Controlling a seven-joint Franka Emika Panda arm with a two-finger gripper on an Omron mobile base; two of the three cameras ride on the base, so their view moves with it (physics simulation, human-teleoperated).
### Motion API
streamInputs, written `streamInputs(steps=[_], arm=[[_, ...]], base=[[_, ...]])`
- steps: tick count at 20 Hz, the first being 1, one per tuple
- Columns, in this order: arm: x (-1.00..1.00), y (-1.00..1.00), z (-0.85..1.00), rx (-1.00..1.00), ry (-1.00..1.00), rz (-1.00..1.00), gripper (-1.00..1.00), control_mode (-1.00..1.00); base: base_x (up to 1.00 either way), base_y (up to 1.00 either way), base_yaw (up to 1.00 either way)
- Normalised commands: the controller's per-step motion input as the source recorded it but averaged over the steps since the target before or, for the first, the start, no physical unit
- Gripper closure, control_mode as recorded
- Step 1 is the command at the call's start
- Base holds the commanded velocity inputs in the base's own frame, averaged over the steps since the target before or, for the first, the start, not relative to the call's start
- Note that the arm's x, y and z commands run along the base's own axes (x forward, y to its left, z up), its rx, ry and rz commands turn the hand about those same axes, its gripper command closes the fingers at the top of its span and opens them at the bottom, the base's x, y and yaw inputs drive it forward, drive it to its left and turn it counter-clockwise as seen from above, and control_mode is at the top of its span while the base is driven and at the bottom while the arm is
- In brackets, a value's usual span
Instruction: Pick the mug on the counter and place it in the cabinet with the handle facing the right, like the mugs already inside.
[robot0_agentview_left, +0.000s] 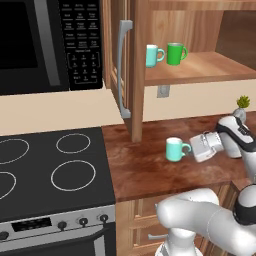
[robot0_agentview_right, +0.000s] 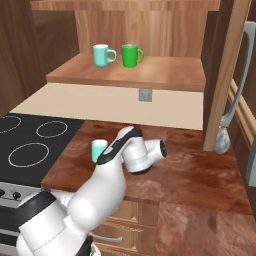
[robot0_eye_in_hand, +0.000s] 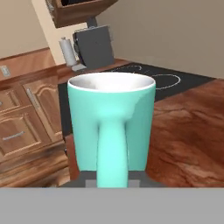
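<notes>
The teal-mint mug stands upright on the reddish-brown counter. Its loop handle points right in the left base view, towards my hand. My gripper reaches in level from the right and is shut on that handle, a fingertip on each side. Above, the cabinet stands with its door swung out. On its shelf a pale aqua mug and a green mug stand with handles to the right.
The open door's edge and its grey bar pull hang just left of and above the mug. A black stove borders the counter on the left, under a microwave. A small potted plant stands at the back right.
</notes>
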Motion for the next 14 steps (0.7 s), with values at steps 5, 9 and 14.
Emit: streamInputs(steps=[5, 9, 14], arm=[[-0.39, 0.08, 0.45, 0.02, 0.00, 0.11, 1.00, -1.00], [-0.49, 0.01, 0.45, 0.02, -0.05, 0.04, 1.00, -1.00], [-0.32, 0.19, 0.53, 0.00, -0.07, 0.00, 1.00, -1.00]], base=[[0.00, 0.00, 0.00], [0.00, 0.00, 0.00], [0.00, 0.00, 0.00]])
